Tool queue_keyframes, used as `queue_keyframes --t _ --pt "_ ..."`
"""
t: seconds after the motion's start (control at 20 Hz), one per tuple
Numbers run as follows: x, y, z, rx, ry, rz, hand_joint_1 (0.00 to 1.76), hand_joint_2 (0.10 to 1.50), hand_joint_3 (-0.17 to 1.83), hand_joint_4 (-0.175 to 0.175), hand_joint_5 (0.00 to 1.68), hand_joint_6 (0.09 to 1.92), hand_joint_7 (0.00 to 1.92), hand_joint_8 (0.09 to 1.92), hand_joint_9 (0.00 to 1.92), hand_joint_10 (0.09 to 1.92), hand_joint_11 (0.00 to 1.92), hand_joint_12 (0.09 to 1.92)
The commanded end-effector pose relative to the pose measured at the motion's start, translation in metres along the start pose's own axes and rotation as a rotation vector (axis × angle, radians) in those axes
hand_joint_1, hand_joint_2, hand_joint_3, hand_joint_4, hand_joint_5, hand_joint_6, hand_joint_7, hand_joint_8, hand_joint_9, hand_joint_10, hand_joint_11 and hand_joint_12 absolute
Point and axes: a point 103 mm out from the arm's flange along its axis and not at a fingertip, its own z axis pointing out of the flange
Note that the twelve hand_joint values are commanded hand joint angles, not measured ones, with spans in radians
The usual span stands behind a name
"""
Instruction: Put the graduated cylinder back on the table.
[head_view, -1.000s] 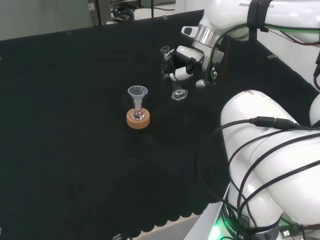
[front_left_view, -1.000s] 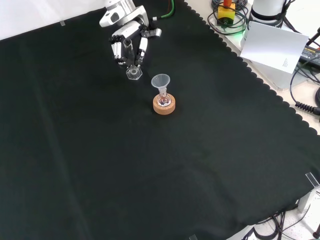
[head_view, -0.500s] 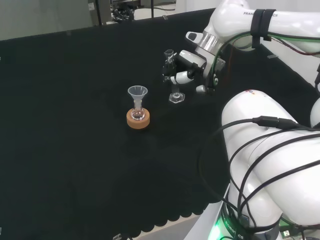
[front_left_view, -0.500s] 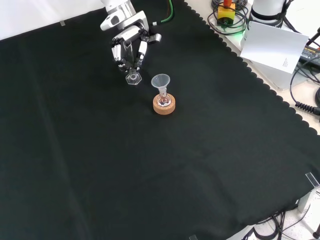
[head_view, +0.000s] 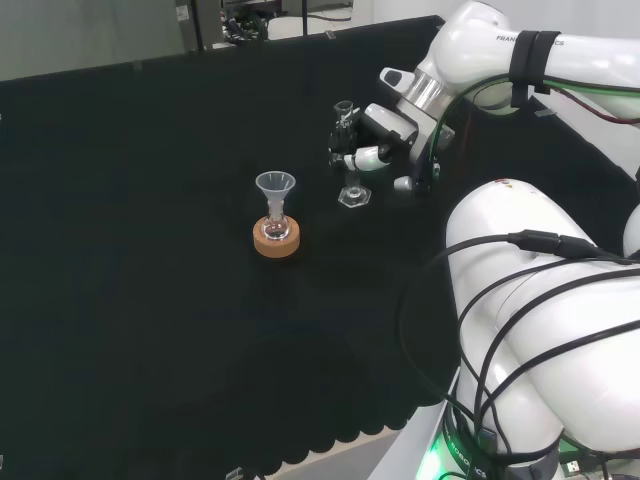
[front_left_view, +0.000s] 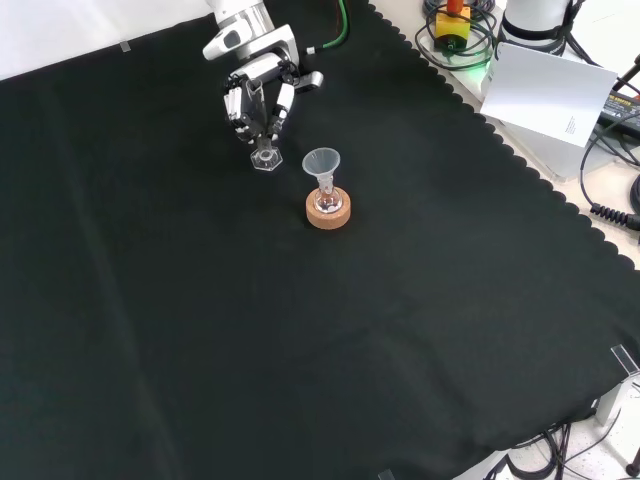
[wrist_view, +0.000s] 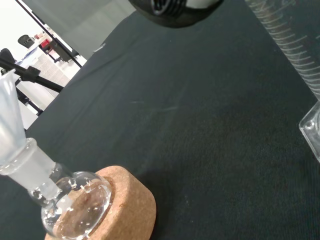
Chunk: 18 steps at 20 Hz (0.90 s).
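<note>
Standing on the cloth now, graduated cylinder (head_view: 349, 160); hand (head_view: 372, 140) loosening.

In the front view the flask (front_left_view: 327, 203) with its funnel (front_left_view: 321, 161) stands near the graduated cylinder (front_left_view: 264, 152). The rest of the desk (front_left_view: 330, 350) lies bare.

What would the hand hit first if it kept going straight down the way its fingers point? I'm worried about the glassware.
Likely just the black cloth. The hand holds the cylinder beside the flask and its funnel, though depth is unclear.
</note>
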Motion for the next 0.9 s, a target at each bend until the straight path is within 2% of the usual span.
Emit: queue_keyframes --t 0.05,0.9 --pt "-0.0032 0.0016 0.0004 -0.013 0.01 -0.003 1.39 1.05 0.0 -0.168 1.04 0.9 0.93 1.0 1.29 0.6 1.24 0.72" --pt "-0.0056 0.0038 0.0084 -0.013 0.022 0.011 1.39 1.07 0.0 -0.175 1.01 0.94 0.88 1.07 1.23 0.7 1.21 0.74"
